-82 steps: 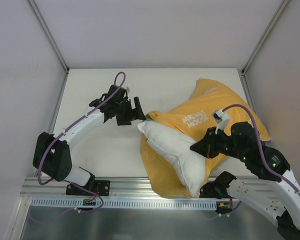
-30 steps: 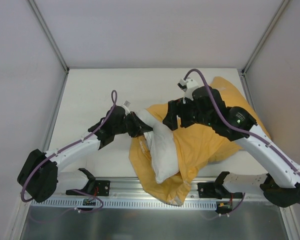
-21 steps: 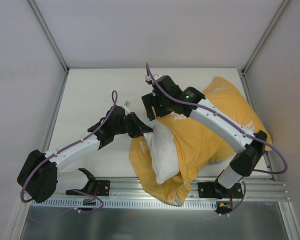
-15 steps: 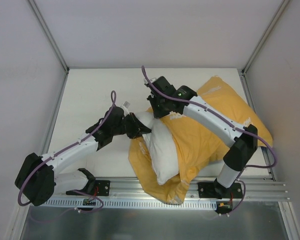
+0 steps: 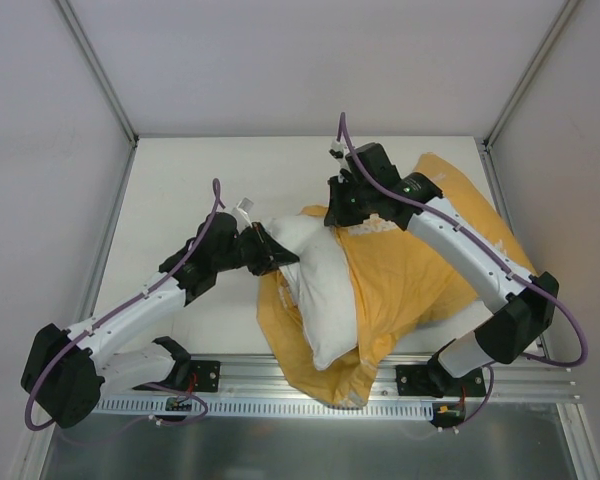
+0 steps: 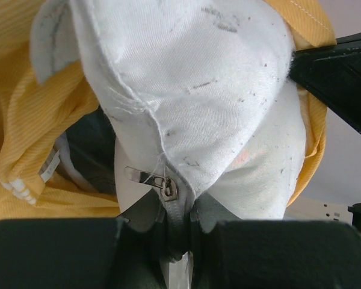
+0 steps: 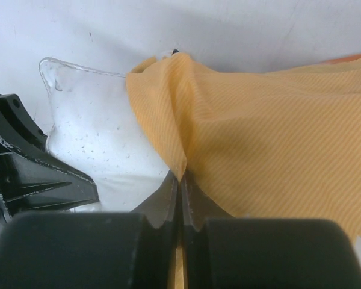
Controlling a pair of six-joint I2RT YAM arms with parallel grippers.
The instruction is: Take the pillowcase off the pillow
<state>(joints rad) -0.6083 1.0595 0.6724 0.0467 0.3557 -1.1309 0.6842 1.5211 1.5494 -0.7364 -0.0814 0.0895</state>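
The white pillow [image 5: 315,285] lies slanted on the table, its near half bare on top of the mustard-yellow pillowcase [image 5: 420,270]. My left gripper [image 5: 270,250] is shut on the pillow's far-left corner. In the left wrist view the zipper seam of the pillow [image 6: 192,90] is pinched in the left gripper [image 6: 179,217], with the pillowcase [image 6: 24,132] bunched at the left. My right gripper [image 5: 340,207] is shut on the pillowcase's open edge beside that corner. In the right wrist view the right gripper [image 7: 180,183] nips a fold of the pillowcase [image 7: 271,126], next to the bare pillow [image 7: 96,144].
The table [image 5: 180,180] is white and boxed in by pale walls at the left, back and right. A metal rail [image 5: 280,375] runs along the near edge by the arm bases. The pillowcase's lower end hangs over that rail.
My right gripper shut on the pillowcase's edge and moved right with it, baring more of the pillow's top. The left gripper took hold of the pillow corner, shifting slightly.
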